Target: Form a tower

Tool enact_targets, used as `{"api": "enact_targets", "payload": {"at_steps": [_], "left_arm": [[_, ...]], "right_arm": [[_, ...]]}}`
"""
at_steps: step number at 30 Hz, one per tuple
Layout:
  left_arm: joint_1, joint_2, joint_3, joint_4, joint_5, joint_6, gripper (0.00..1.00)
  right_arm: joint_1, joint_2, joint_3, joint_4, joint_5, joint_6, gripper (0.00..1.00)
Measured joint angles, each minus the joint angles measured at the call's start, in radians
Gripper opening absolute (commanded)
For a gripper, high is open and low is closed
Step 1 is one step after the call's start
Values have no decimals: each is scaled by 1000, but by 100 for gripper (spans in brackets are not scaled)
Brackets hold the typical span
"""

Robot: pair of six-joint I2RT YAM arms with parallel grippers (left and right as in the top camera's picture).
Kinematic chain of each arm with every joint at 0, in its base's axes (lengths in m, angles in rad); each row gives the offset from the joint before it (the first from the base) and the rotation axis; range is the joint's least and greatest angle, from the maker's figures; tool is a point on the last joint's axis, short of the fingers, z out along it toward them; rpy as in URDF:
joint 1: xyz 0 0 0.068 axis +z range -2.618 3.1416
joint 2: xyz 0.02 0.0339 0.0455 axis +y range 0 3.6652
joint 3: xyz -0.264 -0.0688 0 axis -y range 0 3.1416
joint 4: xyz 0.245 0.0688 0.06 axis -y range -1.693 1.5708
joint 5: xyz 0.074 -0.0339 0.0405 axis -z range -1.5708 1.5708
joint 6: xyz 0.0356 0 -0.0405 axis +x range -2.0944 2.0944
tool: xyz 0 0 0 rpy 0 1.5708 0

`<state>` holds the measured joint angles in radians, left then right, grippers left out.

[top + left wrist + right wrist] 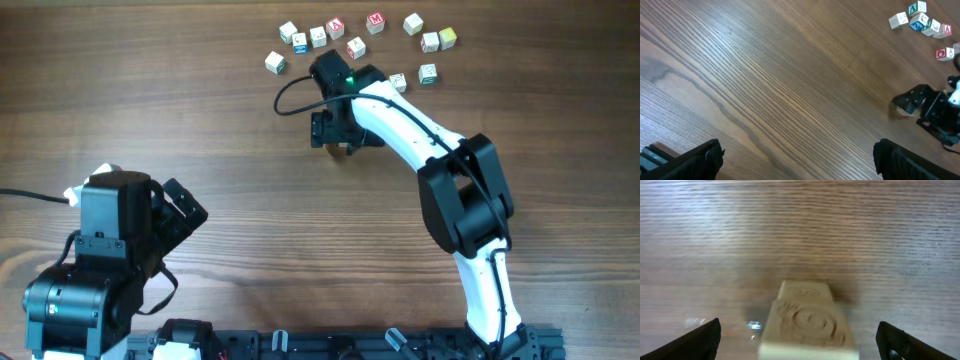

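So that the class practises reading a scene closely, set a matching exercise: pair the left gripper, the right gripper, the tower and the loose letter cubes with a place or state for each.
Things:
1. left gripper
2. right gripper
3. tower
4. loose letter cubes

Places or states:
A. scattered on the far side of the table
B. open, one jaw on either side of the tower
C. open, above bare table
D. pale, carved ring on top, not gripped

Pairs: 1-C, 2-B, 3-D, 4-A
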<state>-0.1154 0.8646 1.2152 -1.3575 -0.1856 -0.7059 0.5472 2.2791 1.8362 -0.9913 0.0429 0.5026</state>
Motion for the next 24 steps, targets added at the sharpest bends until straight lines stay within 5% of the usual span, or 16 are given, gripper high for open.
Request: {"api": "enact_targets", "payload": {"at_steps": [5, 9, 19, 24], "left_arm": [[0, 0, 0, 0, 0, 0, 100], [0, 0, 0, 0, 0, 0, 100], [0, 0, 0, 0, 0, 0, 100], [0, 0, 0, 0, 0, 0, 100]], "right_arm": [[-37, -63, 240, -6, -19, -23, 100], [-188, -152, 381, 203, 64, -71, 100], [-349, 183, 367, 242, 34, -98, 96], [-378, 186, 363, 169, 108, -24, 88]]}}
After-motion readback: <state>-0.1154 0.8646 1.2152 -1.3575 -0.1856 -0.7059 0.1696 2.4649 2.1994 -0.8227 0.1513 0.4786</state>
